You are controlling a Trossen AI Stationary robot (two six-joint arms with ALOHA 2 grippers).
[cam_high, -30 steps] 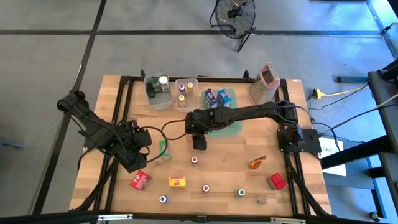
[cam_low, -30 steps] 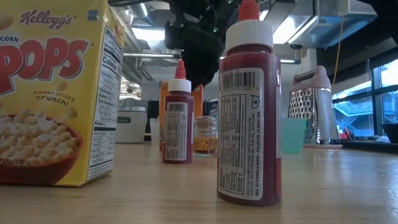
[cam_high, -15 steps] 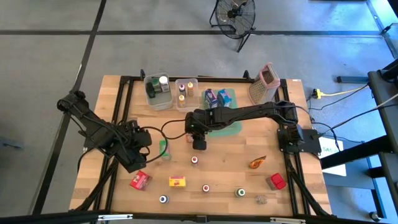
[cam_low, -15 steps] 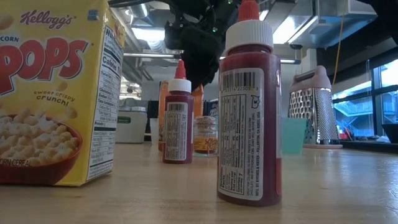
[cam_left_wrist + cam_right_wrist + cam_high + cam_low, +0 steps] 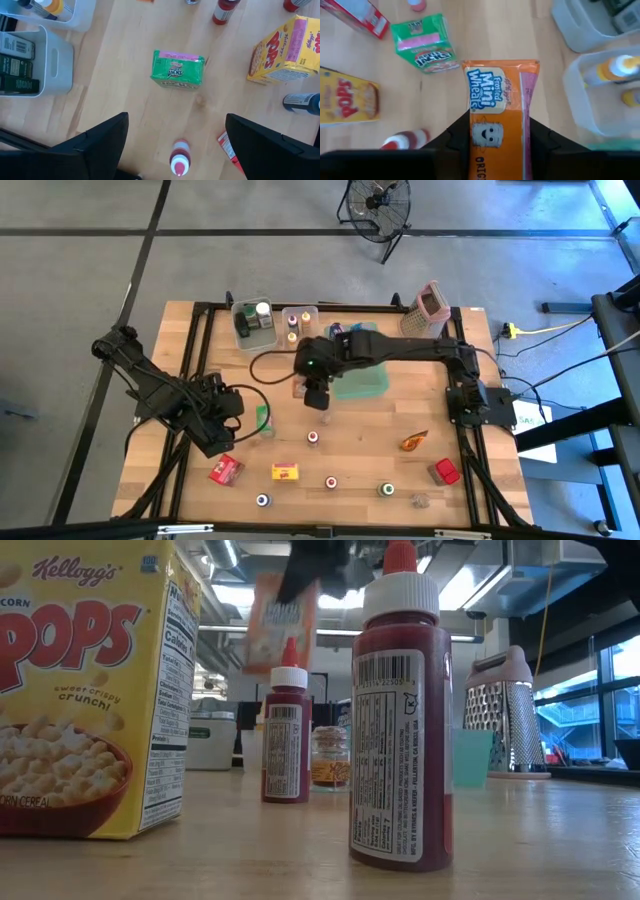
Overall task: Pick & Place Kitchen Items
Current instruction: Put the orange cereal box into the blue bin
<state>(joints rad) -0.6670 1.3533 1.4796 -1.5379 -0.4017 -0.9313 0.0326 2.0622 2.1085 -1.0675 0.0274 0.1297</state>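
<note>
An orange Frosted Mini Wheats carton (image 5: 500, 105) hangs in the air with my right gripper (image 5: 497, 137) shut on it, over the middle of the table (image 5: 316, 395); the low view shows the carton (image 5: 281, 618) high above the tabletop. My left gripper (image 5: 177, 142) stands open at the table's left (image 5: 243, 412), above a green Apple Jacks carton (image 5: 177, 70) that stands upright on the wood. A red squeeze bottle (image 5: 179, 160) stands upright just below its fingers. My right gripper pinches the orange carton between its two fingers, on its two broad faces near one end. The fingers slant down from the table's right. The carton sticks out beyond the fingertips, tilted and clear of the table.
Two clear bins (image 5: 255, 328) (image 5: 300, 326), a green tray (image 5: 362, 386) and a box grater (image 5: 425, 315) stand along the far side. A yellow Pops carton (image 5: 287, 472), a red carton (image 5: 226, 470), small bottles (image 5: 313, 437) and packets (image 5: 414, 441) dot the near half.
My right gripper has risen and gone a little toward the far edge. The orange carton, which stood on the table behind the red bottles, has come up with it, lifted clear and now tilted.
</note>
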